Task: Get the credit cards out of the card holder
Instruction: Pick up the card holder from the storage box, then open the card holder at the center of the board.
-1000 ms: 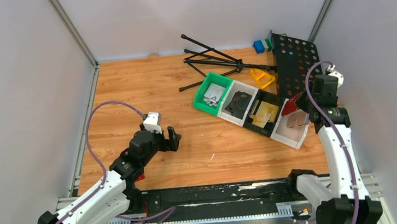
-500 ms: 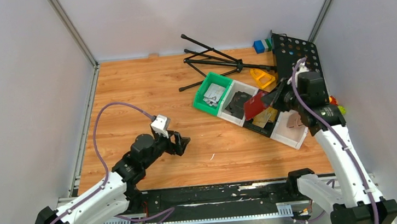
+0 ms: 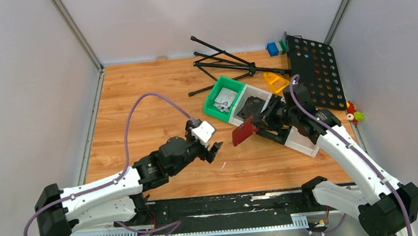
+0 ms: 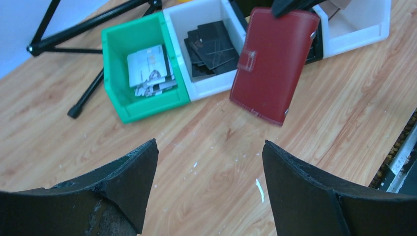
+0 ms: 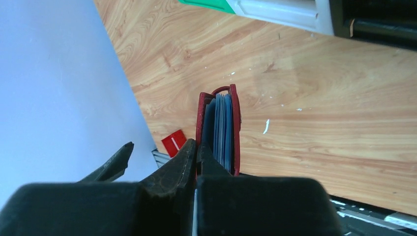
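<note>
Left arm reaches in from the lower left, lying low over the wooden table [image 3: 136, 102]. Left gripper [image 3: 214, 151] is near table centre, claw spread wide with nothing between the fingers, pointing toward the card holder.

The card holder [image 4: 273, 64] is just right of it, apart from it, not touching. It is dark red, folded shut with the snap tab across the cover, and hangs tilted in the air over bare wood in front of the bins. Edge-on in the right wrist view, blue-grey card edges show between the red covers.

Right gripper [image 3: 259, 123] has its fingers pressed together, pinching the holder's upper edge. Right arm comes in from the lower right, passing over the bins.

Behind is a diagonal bin row: green bin [image 3: 216, 107] with light printed cards, white bin [image 3: 247, 123] with dark cards, then a black bin and another white bin, partly hidden by the arm.

At the back are a folded black tripod [image 3: 222, 64], a yellow piece [image 3: 275, 81], blue and green blocks [image 3: 276, 48] and a black perforated panel [image 3: 313, 67].
</note>
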